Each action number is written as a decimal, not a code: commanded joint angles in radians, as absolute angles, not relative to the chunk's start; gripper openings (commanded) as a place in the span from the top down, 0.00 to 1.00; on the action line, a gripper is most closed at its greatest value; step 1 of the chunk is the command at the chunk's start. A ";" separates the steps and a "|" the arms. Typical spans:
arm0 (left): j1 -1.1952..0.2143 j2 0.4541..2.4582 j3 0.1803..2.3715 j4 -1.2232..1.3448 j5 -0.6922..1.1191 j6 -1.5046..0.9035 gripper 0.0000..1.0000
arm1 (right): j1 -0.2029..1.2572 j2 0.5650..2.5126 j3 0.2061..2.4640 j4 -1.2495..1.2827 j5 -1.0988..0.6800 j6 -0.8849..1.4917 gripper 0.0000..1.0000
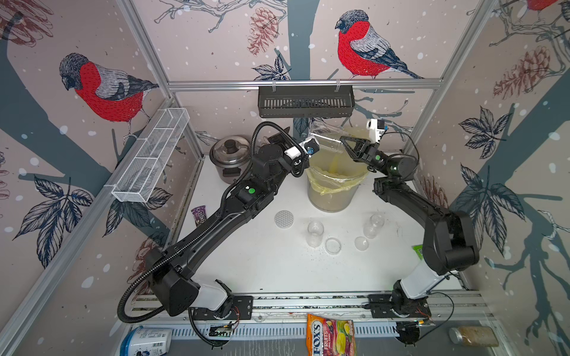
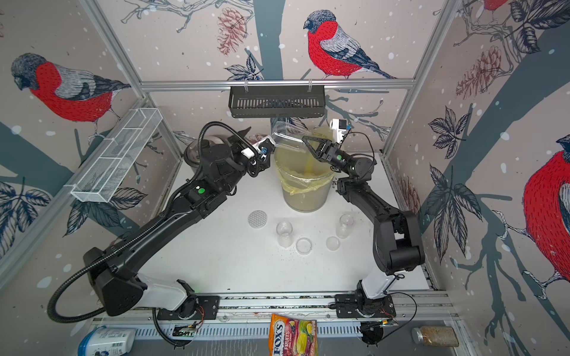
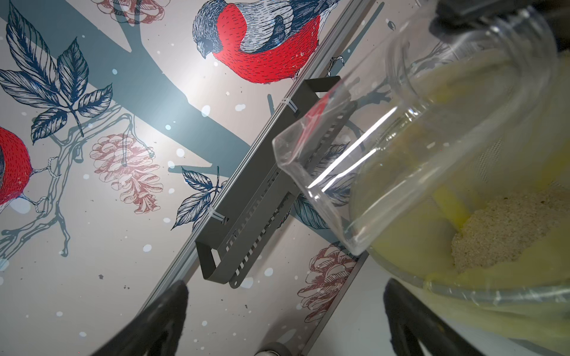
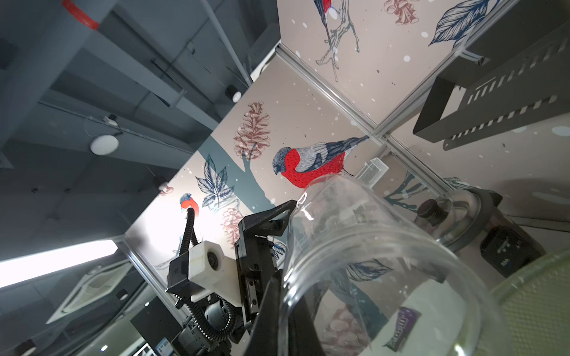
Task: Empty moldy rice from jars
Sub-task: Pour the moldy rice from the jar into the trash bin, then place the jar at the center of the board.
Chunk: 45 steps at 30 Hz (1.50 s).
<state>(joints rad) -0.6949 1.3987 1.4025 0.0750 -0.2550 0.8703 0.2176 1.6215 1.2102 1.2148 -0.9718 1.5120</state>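
My right gripper (image 1: pixel 344 141) (image 2: pixel 304 139) is shut on the rim of the wide clear jar (image 1: pixel 324 139) (image 2: pixel 287 135) (image 4: pixel 370 262). It holds the jar tipped on its side above the bin (image 1: pixel 330 200) (image 2: pixel 305 200). The jar (image 3: pixel 401 138) looks empty. Moldy rice (image 3: pixel 505 228) lies heaped in the yellow bag inside the bin. My left gripper (image 1: pixel 291 137) (image 3: pixel 287 286) stands open just left of the bin, holding nothing. Two narrow jars (image 1: pixel 315 232) (image 1: pixel 373 226) stand uncapped on the table. Beside them lie two clear lids (image 1: pixel 333 245) (image 1: pixel 361 243) and the silver dotted lid (image 1: pixel 283 218).
A steel pot (image 1: pixel 229 154) stands at the back left behind my left arm. A black basket (image 1: pixel 305 101) hangs above the bin, and a white wire basket (image 1: pixel 151 154) on the left wall. A purple wrapper (image 1: pixel 199 215), candy bag (image 1: pixel 331 336) and brown-filled jar (image 1: pixel 473 336) lie nearby.
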 commanded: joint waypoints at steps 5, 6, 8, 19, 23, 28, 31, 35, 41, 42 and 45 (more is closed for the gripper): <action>-0.708 1.318 1.318 0.226 -0.221 0.924 0.02 | 0.301 1.555 1.602 -0.156 -0.924 0.695 1.00; -0.716 1.309 1.308 0.230 -0.224 0.933 0.02 | 0.312 1.552 1.620 -0.191 -0.905 0.685 1.00; -0.742 1.294 1.293 0.230 -0.244 0.953 0.02 | 0.345 1.563 1.685 -0.304 -0.875 0.628 1.00; -0.796 1.245 1.225 0.183 -0.339 0.943 0.03 | 0.565 1.558 1.863 -0.613 -0.667 0.452 1.00; -0.821 1.213 1.174 0.181 -0.386 0.929 0.02 | 0.626 1.562 1.880 -0.670 -0.620 0.414 1.00; -0.828 1.129 1.114 0.155 -0.435 0.869 0.02 | 0.679 1.560 1.889 -0.703 -0.580 0.394 1.00; -0.828 1.042 1.061 0.166 -0.471 0.801 0.02 | 0.735 1.562 1.906 -0.743 -0.522 0.375 1.00; -0.828 0.915 1.003 0.172 -0.518 0.680 0.02 | 0.803 1.566 1.904 -0.778 -0.465 0.364 1.00; -0.827 0.838 0.957 0.071 -0.649 0.610 0.02 | 0.887 1.593 1.918 -0.848 -0.385 0.342 1.00; -0.828 0.834 0.954 0.066 -0.677 0.605 0.02 | 0.891 1.596 1.911 -0.852 -0.382 0.340 1.00; -0.827 0.820 0.953 0.055 -0.746 0.580 0.02 | 0.914 1.614 1.888 -0.863 -0.366 0.337 1.00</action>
